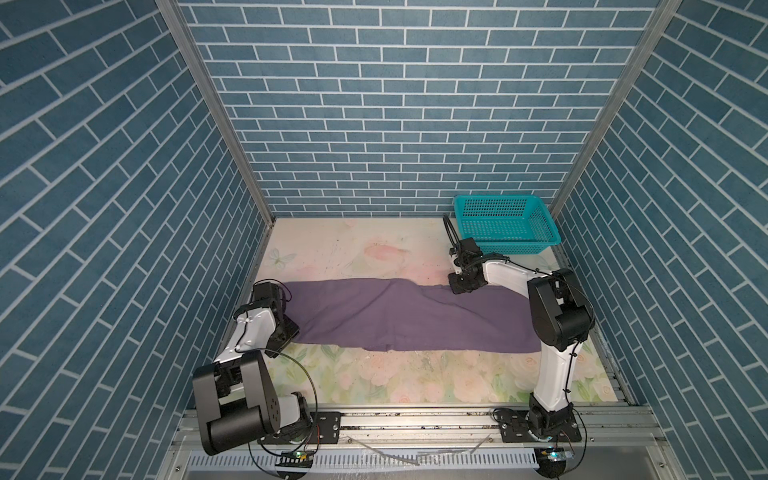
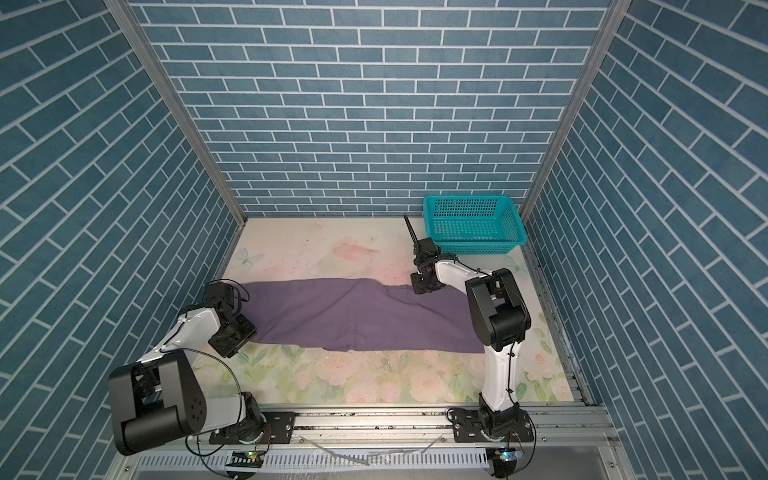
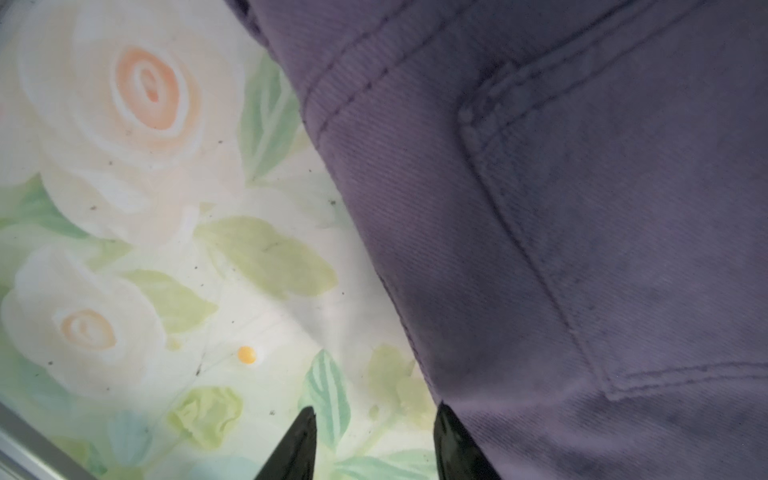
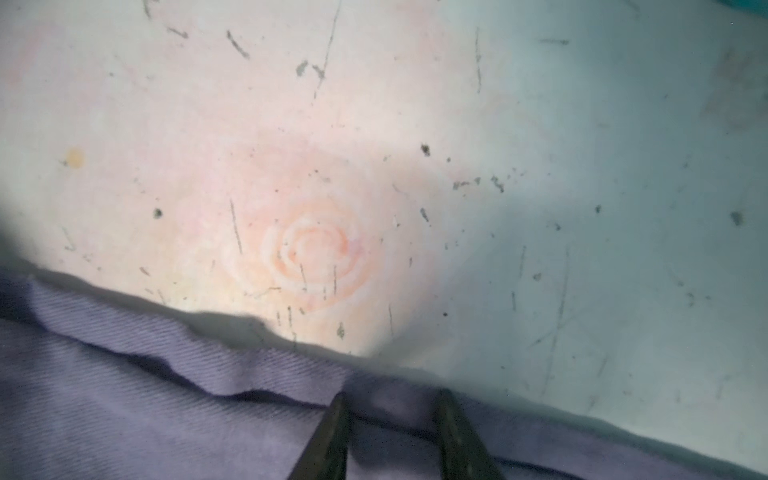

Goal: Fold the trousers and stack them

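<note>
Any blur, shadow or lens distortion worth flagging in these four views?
Both top views: sharp, evenly lit, trousers clear; the brick walls splay from the wide lens. Left wrist view: soft close-up, yet the pocket stitching reads. Right wrist view: blurry, with a dull shadow across part of the table.

- The trousers (image 1: 395,316) — right end hidden behind the right arm (image 1: 557,320) in both top views, left end under the left arm (image 1: 249,328).
- Left gripper (image 3: 376,409) and right gripper (image 4: 394,395), wrist views: cut off at the edge — only tips show.
</note>
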You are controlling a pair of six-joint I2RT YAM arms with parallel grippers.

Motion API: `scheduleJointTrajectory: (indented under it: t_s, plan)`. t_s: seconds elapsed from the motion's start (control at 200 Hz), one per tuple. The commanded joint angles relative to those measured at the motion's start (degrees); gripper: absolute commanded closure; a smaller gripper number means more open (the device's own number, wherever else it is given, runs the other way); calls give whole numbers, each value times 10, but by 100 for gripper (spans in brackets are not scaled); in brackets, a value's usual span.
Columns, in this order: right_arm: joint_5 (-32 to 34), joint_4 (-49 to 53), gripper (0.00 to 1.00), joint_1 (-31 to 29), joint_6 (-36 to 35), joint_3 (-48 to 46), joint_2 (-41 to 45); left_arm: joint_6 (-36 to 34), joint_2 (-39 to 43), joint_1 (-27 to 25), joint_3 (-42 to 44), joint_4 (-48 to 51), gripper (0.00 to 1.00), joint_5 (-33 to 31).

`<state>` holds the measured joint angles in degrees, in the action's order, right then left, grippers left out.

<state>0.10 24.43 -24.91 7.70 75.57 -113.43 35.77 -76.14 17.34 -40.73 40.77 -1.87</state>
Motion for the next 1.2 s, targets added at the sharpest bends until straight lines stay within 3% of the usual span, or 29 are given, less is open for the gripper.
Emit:
scheduleJointTrajectory:
  t_s: [0.0, 0.095, 0.46, 0.62, 0.695, 0.78, 1.03, 1.195]
  plan:
    - [-7, 7, 79, 11, 16, -19, -9, 9, -20, 3, 6, -29, 53, 6]
    - [-10, -4, 100, 18, 24, -26, -11, 13, -36, 3, 6, -42, 55, 4]
    - [-25, -15, 100, 99, 25, 1, -13, 11, -64, 25, 33, -66, 60, -8]
    - [-23, 7, 100, 105, 24, 40, -21, 10, -67, 25, 31, -68, 60, -20]
    - [-27, 12, 80, 105, 33, 35, -6, 11, -65, 26, 26, -67, 60, -15]
    - [-21, 10, 66, 105, 49, 5, 33, 18, -47, 24, 25, -68, 60, -11]
    - [41, 45, 44, 120, 125, -124, 204, 14, 47, 0, -18, -22, 58, -27]
    - [35, 104, 36, 179, 218, -228, 331, 22, 102, -121, -74, 4, 57, -98]
